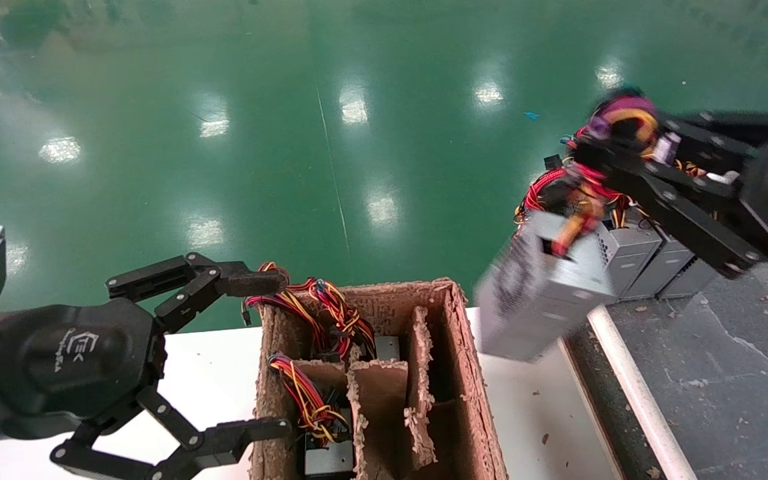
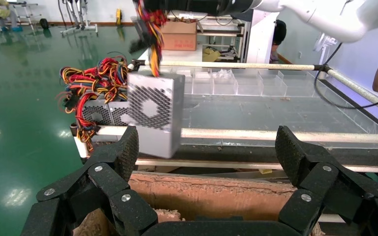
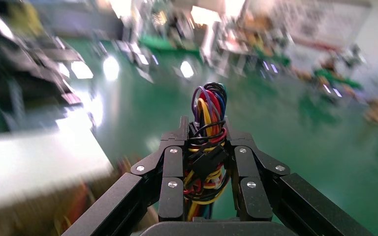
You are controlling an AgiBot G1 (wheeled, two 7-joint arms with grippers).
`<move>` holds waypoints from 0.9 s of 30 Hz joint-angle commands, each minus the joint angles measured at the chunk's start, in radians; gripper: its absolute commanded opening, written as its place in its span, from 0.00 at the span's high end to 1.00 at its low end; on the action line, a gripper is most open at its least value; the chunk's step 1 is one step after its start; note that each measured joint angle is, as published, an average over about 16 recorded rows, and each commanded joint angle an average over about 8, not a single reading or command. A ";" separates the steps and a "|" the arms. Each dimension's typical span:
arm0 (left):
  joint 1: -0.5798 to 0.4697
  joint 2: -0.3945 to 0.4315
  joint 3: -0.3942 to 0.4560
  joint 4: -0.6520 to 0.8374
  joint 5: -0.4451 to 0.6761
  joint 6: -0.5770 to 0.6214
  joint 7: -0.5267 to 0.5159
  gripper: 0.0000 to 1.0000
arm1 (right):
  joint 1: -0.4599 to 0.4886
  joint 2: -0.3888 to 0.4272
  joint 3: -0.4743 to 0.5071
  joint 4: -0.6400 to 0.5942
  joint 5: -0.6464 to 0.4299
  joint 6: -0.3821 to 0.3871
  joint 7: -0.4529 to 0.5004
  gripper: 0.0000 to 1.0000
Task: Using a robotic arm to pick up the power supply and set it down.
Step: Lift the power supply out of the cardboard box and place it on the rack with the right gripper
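**Power supply aloft over the desk edge**

The right tool (image 1: 614, 143) is clamped on the wire bundle (image 3: 205, 142) of the power supply (image 1: 544, 293), which hangs tilted in the air at about 2 o'clock from the cardboard box (image 1: 464, 373), above the gap between the white desk (image 1: 217, 373) and a grey surface (image 1: 724, 373) edged by a white rail (image 1: 631, 393). More grey units (image 1: 651, 260) stand in a row on that surface, just behind the hanging one. The left tool (image 1: 257, 353) hovers spread wide at 9 o'clock of the box, empty. The box's compartments hold further units with coloured wires. Beyond lies a glossy green floor (image 1: 291, 133) reflecting ceiling lights.
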 commanded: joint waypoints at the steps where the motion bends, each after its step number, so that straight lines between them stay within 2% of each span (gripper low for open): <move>1: 0.000 0.000 0.000 0.000 0.000 0.000 0.000 0.00 | -0.023 0.048 0.018 -0.003 -0.019 0.016 -0.004 1.00; 6: 0.000 0.000 0.000 0.000 0.000 0.000 0.000 0.00 | -0.116 0.137 0.092 -0.032 -0.033 0.060 -0.021 1.00; 12: 0.000 0.000 0.001 0.000 -0.001 0.000 0.000 0.00 | -0.246 0.192 0.195 -0.092 -0.031 0.090 -0.061 1.00; 20: 0.000 -0.001 0.001 0.000 -0.001 -0.001 0.001 0.00 | -0.400 0.179 0.287 -0.119 -0.069 0.156 -0.111 1.00; 27: 0.000 -0.001 0.002 0.000 -0.001 -0.001 0.001 0.00 | -0.438 0.139 0.265 -0.056 -0.101 0.220 -0.086 1.00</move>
